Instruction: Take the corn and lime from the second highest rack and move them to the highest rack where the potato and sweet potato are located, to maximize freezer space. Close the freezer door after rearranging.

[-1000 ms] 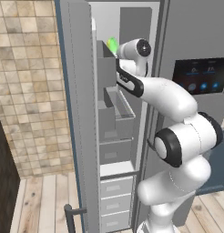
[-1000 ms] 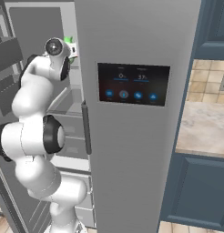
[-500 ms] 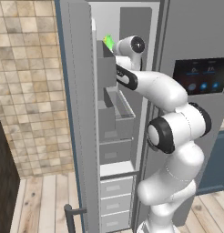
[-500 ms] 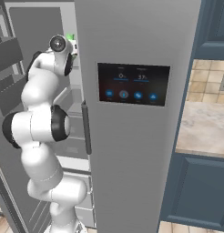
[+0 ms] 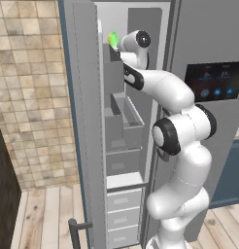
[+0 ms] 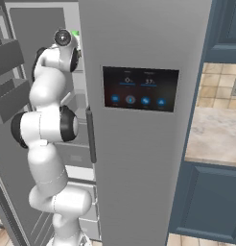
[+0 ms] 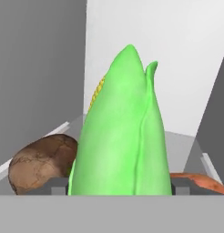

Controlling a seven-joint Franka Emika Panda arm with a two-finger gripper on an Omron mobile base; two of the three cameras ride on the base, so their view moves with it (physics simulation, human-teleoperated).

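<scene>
The corn [image 7: 125,136] is sheathed in bright green husk, with yellow kernels glimpsed at one edge. The potato [image 7: 41,164] is coloured mottled brown with dark crackle lines, the sweet potato [image 7: 200,180] orange-brown.

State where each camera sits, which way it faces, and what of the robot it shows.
Left base view: behind the arm's left, looking forward into the open freezer; the arm rises from lower right to the corn at the top.
Right base view: behind the arm's right, facing the dispenser panel; the arm rises at left.
Hand view: on the hand, looking along the gripper shut on the corn, with the potato and sweet potato beyond.
Shared: both base views show the arm and freezer.
</scene>
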